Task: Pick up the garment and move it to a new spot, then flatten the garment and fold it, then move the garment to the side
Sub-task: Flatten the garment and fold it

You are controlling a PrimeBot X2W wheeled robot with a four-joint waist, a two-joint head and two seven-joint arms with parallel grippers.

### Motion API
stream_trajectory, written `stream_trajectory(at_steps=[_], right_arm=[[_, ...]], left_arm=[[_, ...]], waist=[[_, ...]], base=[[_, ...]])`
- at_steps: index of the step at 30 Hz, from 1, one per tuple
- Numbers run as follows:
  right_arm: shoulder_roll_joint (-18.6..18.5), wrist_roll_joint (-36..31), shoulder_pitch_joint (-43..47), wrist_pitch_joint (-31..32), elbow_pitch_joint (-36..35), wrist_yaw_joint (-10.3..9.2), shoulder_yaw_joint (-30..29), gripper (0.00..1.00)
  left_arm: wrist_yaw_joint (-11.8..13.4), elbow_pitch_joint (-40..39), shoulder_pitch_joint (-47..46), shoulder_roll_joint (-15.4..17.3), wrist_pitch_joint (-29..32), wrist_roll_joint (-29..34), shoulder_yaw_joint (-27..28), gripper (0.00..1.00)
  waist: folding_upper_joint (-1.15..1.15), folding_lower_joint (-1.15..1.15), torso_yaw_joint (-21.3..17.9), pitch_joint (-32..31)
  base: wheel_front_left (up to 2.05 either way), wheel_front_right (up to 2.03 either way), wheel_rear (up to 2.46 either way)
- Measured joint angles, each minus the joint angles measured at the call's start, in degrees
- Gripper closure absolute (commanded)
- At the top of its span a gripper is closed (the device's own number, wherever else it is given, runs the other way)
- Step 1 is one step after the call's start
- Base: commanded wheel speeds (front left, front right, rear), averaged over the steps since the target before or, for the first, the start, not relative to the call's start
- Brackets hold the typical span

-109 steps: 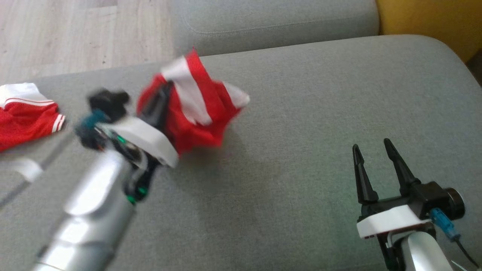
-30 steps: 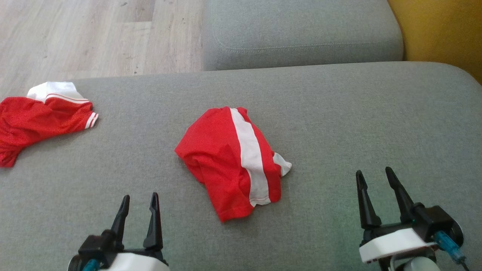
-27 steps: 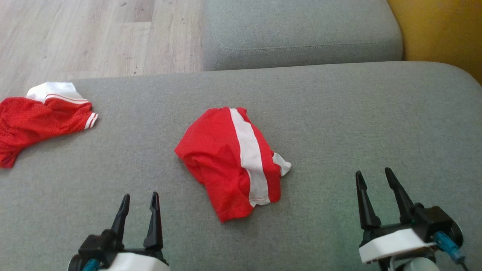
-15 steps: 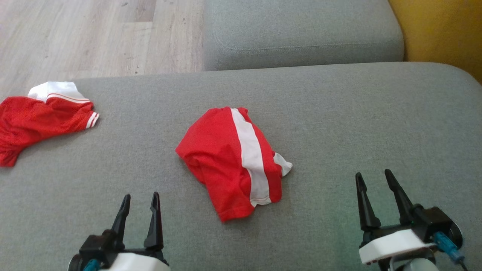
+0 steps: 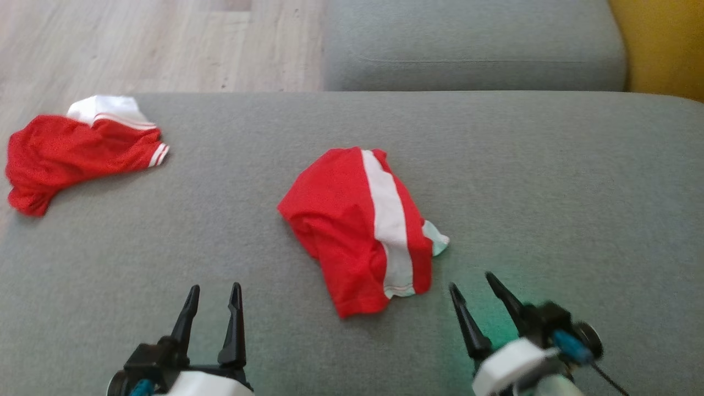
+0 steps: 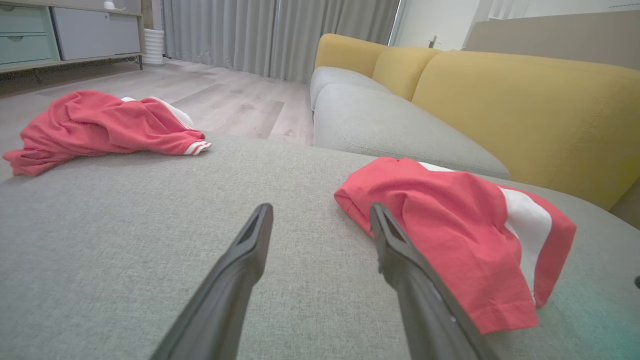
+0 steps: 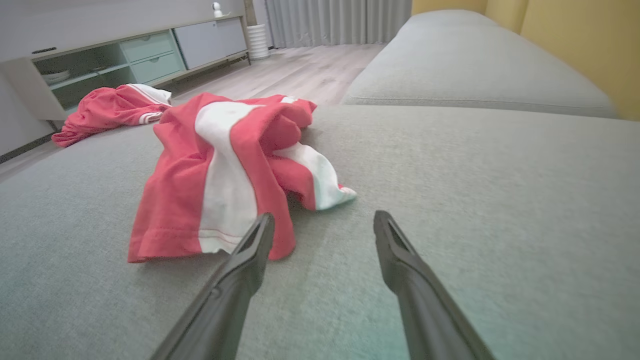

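Observation:
The garment (image 5: pixel 360 228), red with a broad white stripe, lies crumpled in the middle of the grey sofa seat (image 5: pixel 550 181). In the left wrist view the garment (image 6: pixel 460 235) sits just right of my fingers; in the right wrist view the garment (image 7: pixel 225 170) lies ahead and left. My left gripper (image 5: pixel 214 291) stands open near the seat's front edge, left of the garment and empty. My right gripper (image 5: pixel 472 281) is open and empty, close to the garment's near right corner.
A second red garment (image 5: pixel 77 151) with white trim lies bunched at the seat's far left edge. Another grey cushion (image 5: pixel 473 49) lies beyond, with a yellow backrest (image 5: pixel 660 49) at the right. Wooden floor (image 5: pixel 137 44) lies past the left edge. A low cabinet (image 7: pixel 150 55) stands across the room.
Earlier the left gripper carried the garment, dropped it mid-seat and drew back. In the last half second the right gripper moved left toward the garment; the camera also shifted.

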Motion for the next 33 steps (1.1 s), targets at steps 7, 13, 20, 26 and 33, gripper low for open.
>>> stream_trajectory(at_steps=[7, 13, 20, 26, 33], right_arm=[[-0.09, 2.45, -9.12, 0.54, 11.61, 0.00, 5.13, 0.00], [-0.13, 6.36, -12.78, 0.58, 19.09, 0.00, 9.85, 0.00], [-0.16, 10.02, -17.42, 0.49, 23.65, 0.00, 14.69, 0.77], [-0.18, 10.57, -19.21, -0.01, 25.46, 0.00, 15.26, 1.00], [-0.83, 4.35, -19.26, -0.07, 21.93, 0.01, 6.88, 1.00]], left_arm=[[0.00, 0.15, -0.04, -0.20, 0.00, 0.00, -0.33, 0.00], [-0.30, 0.83, -0.23, -0.33, 0.00, 0.00, -0.41, 0.00], [-0.30, 1.09, -0.38, -0.60, 0.00, 0.48, -0.41, 0.00], [-0.30, 1.41, -0.49, -0.78, 0.00, 0.49, -0.33, 0.00], [-0.24, 1.44, -0.43, -0.98, 0.00, 0.51, -0.19, 0.00]], waist=[[0.00, 0.00, 2.95, 1.09], [0.00, 0.00, 4.49, 2.23], [0.00, 0.00, 4.52, 2.89], [0.00, 0.01, 3.44, 3.07], [0.00, 0.00, 1.43, 2.00]], base=[[0.00, 0.00, 0.00], [0.00, 0.00, 0.00], [0.00, 0.00, 0.00], [0.00, 0.00, 0.00], [0.00, 0.00, 0.00]])
